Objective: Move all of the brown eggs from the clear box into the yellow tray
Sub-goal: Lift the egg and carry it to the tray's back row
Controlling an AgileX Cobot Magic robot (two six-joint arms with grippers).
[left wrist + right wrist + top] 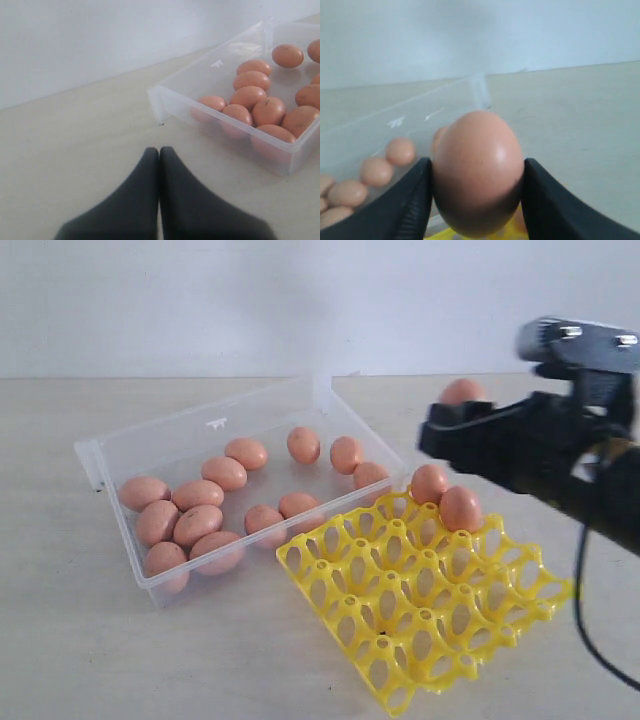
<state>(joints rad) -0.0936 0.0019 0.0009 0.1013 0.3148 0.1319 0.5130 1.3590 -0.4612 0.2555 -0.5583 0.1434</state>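
1. Brown eggs mostly lie loose in the clear box, which sits just beside the yellow tray on the table.
2. Two tray eggs sit in cups at the tray's far corner.
3. Your right gripper hangs above the tray's far side. Its jaws are closed on the held egg, with a pad on each side of it.
4. Your left gripper hovers high over bare table near the box's end. Its jaws are pressed together with nothing between them.
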